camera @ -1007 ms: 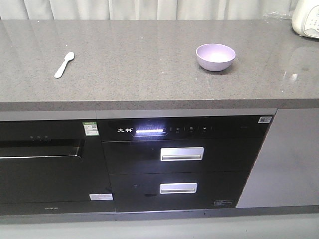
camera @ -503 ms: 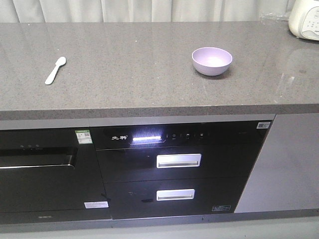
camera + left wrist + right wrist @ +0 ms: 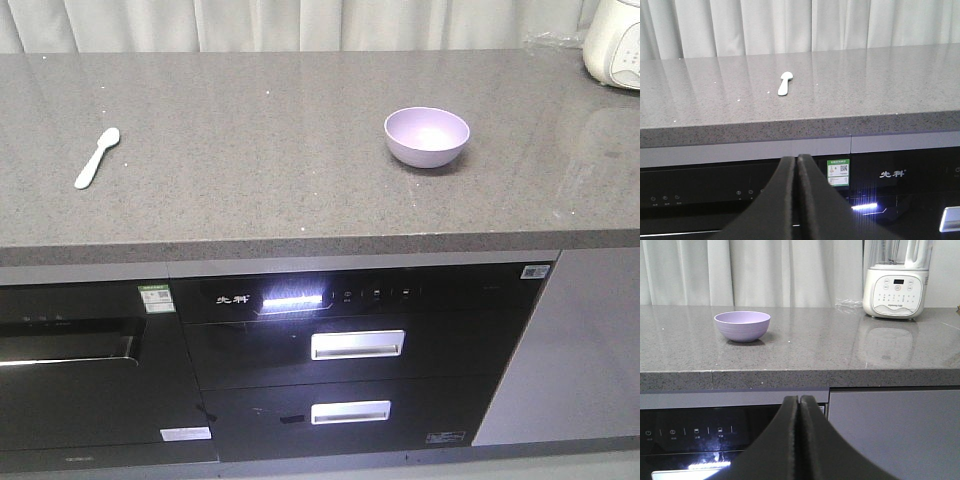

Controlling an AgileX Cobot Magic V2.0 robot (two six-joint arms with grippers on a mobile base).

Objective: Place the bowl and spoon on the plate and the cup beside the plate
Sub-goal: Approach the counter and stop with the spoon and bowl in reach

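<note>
On the grey counter [image 3: 250,150] the bowl [image 3: 427,136] stands right of centre, inside bare; spoon [image 3: 96,158] lies far left. Left claw [image 3: 798,170] and right claw [image 3: 800,410] are closed.

Even soft light; sharp; glossy counter [image 3: 300,170] reflections.

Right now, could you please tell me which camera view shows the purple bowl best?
The exterior front-facing view: it looks down on the bowl, showing its whole rim and empty inside. The right wrist view shows mostly its side. The left wrist view misses it, showing just the spoon.
</note>
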